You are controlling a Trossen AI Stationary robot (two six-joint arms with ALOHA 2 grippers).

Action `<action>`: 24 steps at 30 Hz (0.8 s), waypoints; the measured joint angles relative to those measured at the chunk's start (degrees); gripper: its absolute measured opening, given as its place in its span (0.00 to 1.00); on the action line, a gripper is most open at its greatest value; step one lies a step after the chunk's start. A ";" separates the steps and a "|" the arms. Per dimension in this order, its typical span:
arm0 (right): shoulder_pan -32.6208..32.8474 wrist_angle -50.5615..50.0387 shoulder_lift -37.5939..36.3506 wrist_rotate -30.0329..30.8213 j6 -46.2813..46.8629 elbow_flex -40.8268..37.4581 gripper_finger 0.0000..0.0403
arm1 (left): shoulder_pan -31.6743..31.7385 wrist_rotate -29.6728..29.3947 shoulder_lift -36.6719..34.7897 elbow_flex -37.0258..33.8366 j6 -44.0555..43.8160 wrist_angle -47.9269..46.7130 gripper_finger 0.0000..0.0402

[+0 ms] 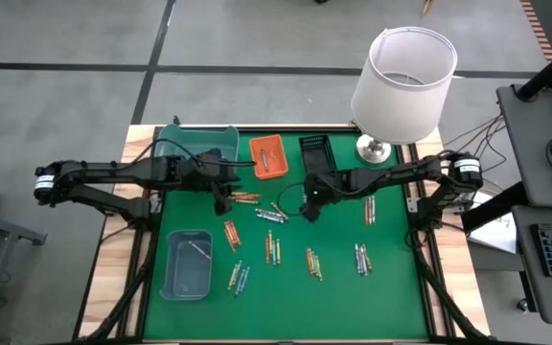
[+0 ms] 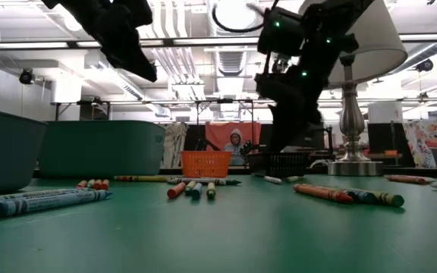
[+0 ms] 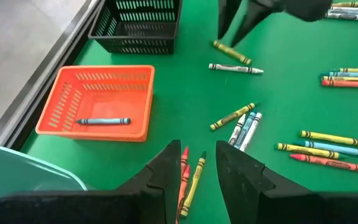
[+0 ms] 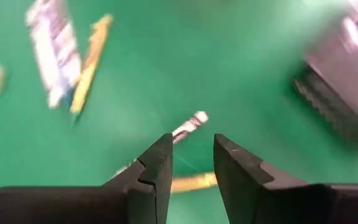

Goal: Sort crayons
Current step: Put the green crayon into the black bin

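Many crayons lie loose in small groups on the green mat (image 1: 391, 287). My left gripper (image 3: 197, 165) hangs open above a red and a yellow crayon (image 3: 188, 177), left of the mat's middle (image 1: 223, 201), touching nothing. My right gripper (image 4: 191, 158) is open too, raised over a white crayon (image 4: 189, 124) and a yellow crayon (image 4: 191, 182) near the mat's middle (image 1: 307, 209). Nothing sits between its fingers. The orange tray (image 3: 135, 74) holds one blue-grey crayon (image 3: 103, 121). Another crayon lies in the clear tray (image 1: 188, 264).
At the mat's far edge stand a teal bin (image 1: 195, 144), the orange tray (image 1: 266, 153) and a black tray (image 1: 314, 149). A lamp (image 1: 401, 81) stands at the far right corner. A person (image 2: 236, 145) shows in the room beyond the table.
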 joint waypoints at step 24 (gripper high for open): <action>-0.02 -22.14 15.27 -1.45 -43.96 15.46 0.21 | 0.00 0.11 6.05 0.00 0.05 1.46 0.21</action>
